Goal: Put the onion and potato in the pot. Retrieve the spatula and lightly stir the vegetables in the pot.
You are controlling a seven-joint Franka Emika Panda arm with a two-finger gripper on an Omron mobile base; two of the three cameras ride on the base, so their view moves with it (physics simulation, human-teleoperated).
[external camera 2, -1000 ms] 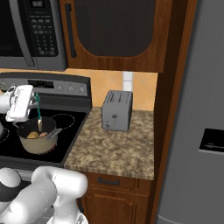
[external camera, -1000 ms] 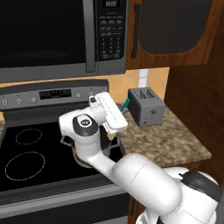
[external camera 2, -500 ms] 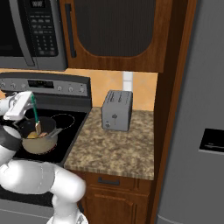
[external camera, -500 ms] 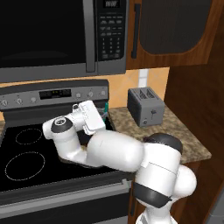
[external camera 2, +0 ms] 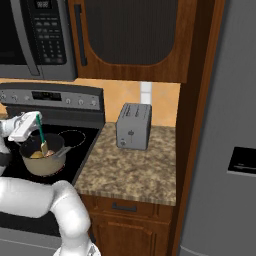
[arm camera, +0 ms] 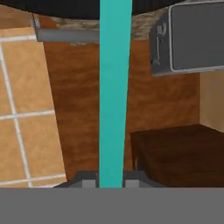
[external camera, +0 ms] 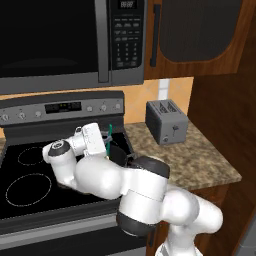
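From the left base camera, my arm curls low over the stove (external camera: pixel 30 185), and my gripper (external camera: pixel 102 146) sits above the far left side of the pot (external camera: pixel 120 156), which my own body largely hides. A sliver of the spatula (external camera: pixel 110 131) pokes up just behind my hand.

From the right base camera the picture is plainer. The pot (external camera 2: pixel 45 167) stands on the cooktop, close to the speckled surface (external camera 2: pixel 135 170) where the toaster (external camera 2: pixel 133 126) sits well apart from it. My gripper (external camera 2: pixel 31 131) holds the spatula (external camera 2: pixel 40 131) by the upper part of its teal handle, the tool slanting down so its pale head reaches inside the pot. Down there I can make out the potato (external camera 2: pixel 36 155) as a yellowish lump and the onion (external camera 2: pixel 48 152) just beside it, more orange; the two are small and I cannot tell whether the head touches either.

From the hand camera, the teal handle of the spatula (arm camera: pixel 115 87) runs straight up between my jaws, which are closed snugly on it.

I judge both vegetables are in and I am in the stirring step. The next move calls for a small, gentle sweep of the head around the pot's inside, keeping my grip firm and the pot unshoved.
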